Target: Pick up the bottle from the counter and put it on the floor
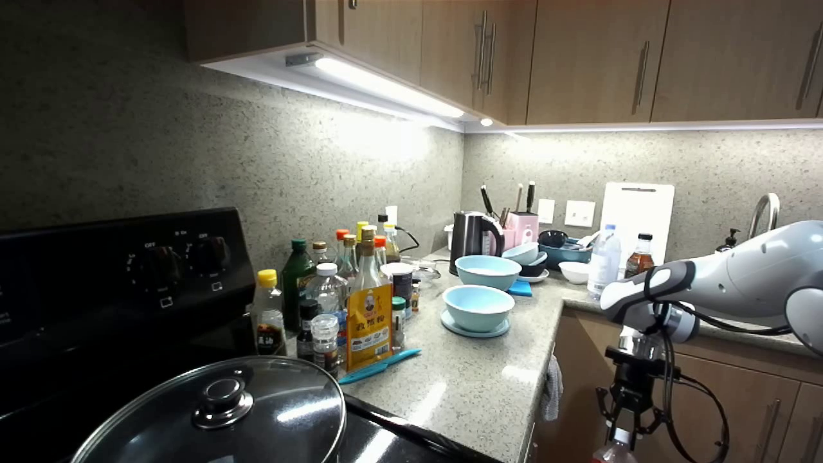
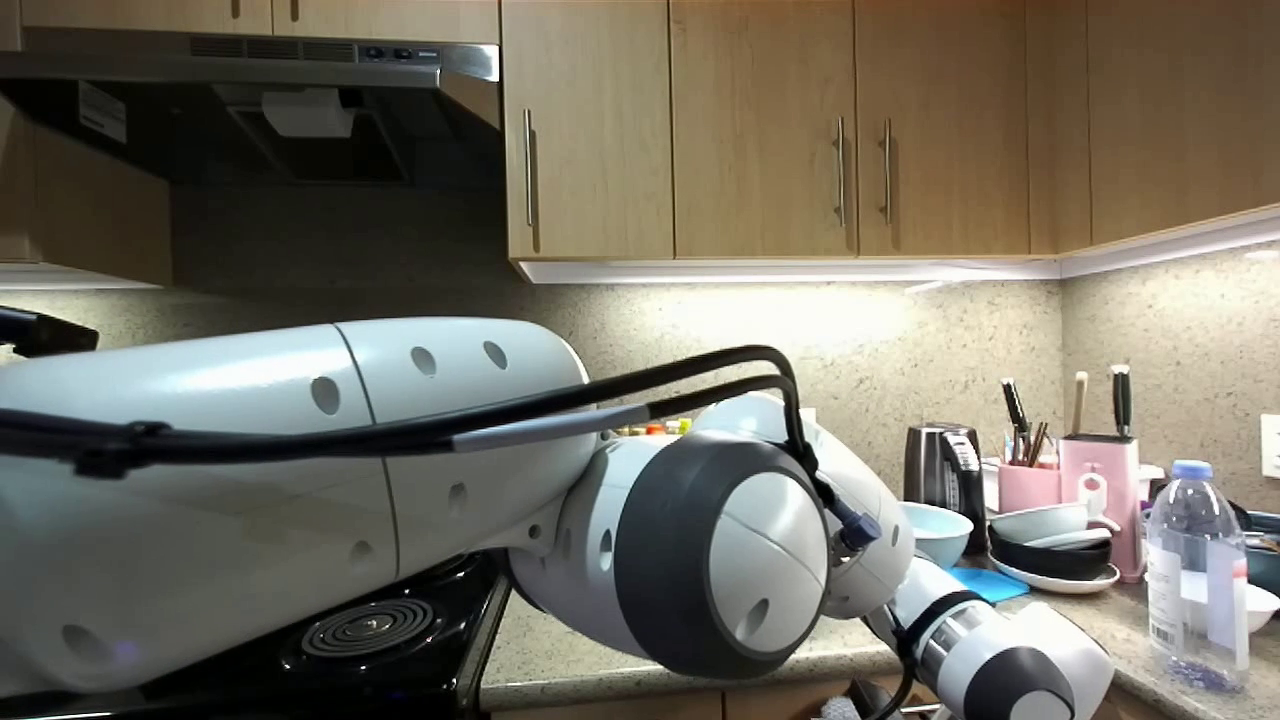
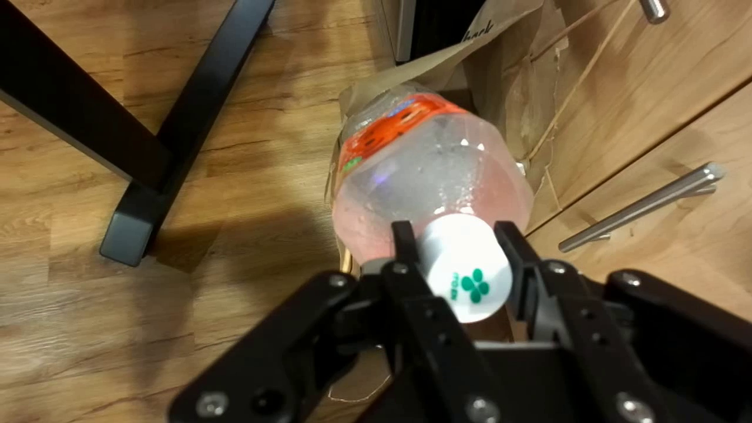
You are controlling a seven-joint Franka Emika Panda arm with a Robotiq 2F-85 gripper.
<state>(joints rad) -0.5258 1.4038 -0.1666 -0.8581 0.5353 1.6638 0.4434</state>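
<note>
In the wrist view the bottle [image 3: 435, 158] shows a red-orange label and pinkish contents. Its white cap [image 3: 470, 276] sits between the fingers of my gripper [image 3: 456, 238], which is shut on it. Wooden floor [image 3: 264, 176] lies below; how far the base hangs above it is hidden. An exterior view shows only the bottle's top [image 1: 615, 455] at the bottom edge, lower than the counter [image 1: 476, 379] and in front of the cabinets. Bottle and gripper are out of sight where the arm [image 2: 730, 560] fills much of an exterior view.
An open paper bag [image 3: 423, 67] stands right around or behind the bottle; which, I cannot tell. Black furniture legs [image 3: 194, 123] rise at left. A cabinet handle [image 3: 646, 205] juts out at right. On the counter stand blue bowls [image 1: 479, 308] and another bottle [image 2: 1195, 580].
</note>
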